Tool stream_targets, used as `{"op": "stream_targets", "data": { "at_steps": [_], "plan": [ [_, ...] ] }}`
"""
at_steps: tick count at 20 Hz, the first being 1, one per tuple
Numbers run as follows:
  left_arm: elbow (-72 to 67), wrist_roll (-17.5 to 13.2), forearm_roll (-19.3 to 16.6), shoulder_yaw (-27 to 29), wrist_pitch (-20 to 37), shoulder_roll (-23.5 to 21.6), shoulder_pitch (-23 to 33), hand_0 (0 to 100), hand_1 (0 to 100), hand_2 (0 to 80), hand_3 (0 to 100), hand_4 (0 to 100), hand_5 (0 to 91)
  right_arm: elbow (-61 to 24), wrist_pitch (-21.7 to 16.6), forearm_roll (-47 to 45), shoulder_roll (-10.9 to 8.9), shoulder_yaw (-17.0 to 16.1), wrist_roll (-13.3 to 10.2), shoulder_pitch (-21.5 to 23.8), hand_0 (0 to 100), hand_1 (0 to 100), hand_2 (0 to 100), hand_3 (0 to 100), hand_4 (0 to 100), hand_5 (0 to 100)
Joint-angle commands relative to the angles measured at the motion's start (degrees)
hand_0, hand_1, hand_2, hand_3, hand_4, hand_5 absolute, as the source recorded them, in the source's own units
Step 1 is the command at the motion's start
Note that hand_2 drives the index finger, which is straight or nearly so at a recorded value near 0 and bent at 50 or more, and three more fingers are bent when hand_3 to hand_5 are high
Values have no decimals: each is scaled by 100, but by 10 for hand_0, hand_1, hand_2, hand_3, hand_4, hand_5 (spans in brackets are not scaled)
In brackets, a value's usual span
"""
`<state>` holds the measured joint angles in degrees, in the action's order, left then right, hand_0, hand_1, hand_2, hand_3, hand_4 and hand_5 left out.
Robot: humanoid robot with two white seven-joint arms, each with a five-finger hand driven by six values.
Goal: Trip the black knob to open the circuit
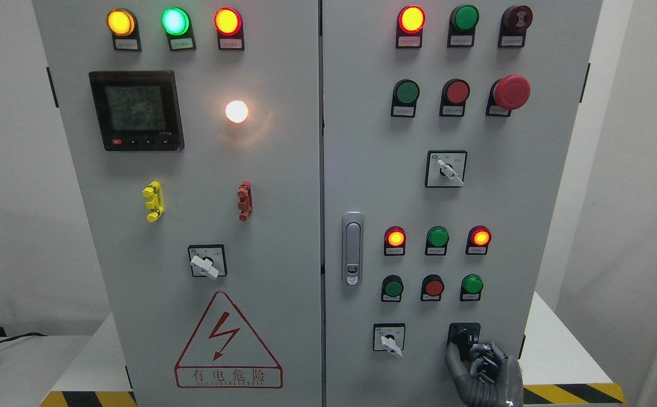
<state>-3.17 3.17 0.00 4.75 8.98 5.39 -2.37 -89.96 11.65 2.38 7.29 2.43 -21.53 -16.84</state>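
Cabinet (283, 169), grey, two doors, fills most of head view. Right hand (484, 376) comes up from bottom edge at lower right, fingers curled onto black knob (464, 337), which sits at bottom of right door in a black square plate, rightmost item of lowest row. Thumb lies along knob's left side, other fingers wrap its right and lower part; knob mostly covered, so its angle can't be read. Just left of it, same row: white-handled selector switch (389, 339), handle pointing down-right, clear of hand. Row above: green, red, green pushbuttons, unlit. Above those: three pilot lamps, outer two lit red-orange, middle green one dark. Door latch (352, 249), silver, vertical, at left edge of right door. Mid-door: another selector switch (446, 168), handle down-right. Upper right: red mushroom e-stop button (510, 92) with green and red buttons to its left; top row has lit red lamp (411, 19), dark green lamp, buzzer. Left door: yellow, green, red lamps lit along top, meter display (136, 110) below, bright white lamp (237, 111) to its right, yellow and red terminal pieces, a third selector, red hazard triangle (228, 342) w/ lightning bolt at bottom. Cabinet stands on white surface w/ yellow-black tape (571, 393) along front edge.
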Motion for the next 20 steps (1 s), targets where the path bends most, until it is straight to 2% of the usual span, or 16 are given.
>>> {"op": "stream_targets", "data": {
  "at_steps": [1, 17, 20],
  "plan": [
    [1, -1, -176, 0, -2, 6, 0, 120, 389, 0, 0, 0, 0, -13, 4, -36, 1, 3, 0, -13, 423, 866, 624, 998, 932, 989],
    [1, -1, -176, 0, -2, 6, 0, 120, 389, 0, 0, 0, 0, -13, 40, -282, 1, 12, 17, -57, 429, 873, 626, 1000, 932, 989],
    [1, -1, -176, 0, -2, 6, 0, 120, 389, 0, 0, 0, 0, -13, 40, -282, 1, 12, 202, -57, 430, 874, 627, 1000, 932, 989]
  ]
}}
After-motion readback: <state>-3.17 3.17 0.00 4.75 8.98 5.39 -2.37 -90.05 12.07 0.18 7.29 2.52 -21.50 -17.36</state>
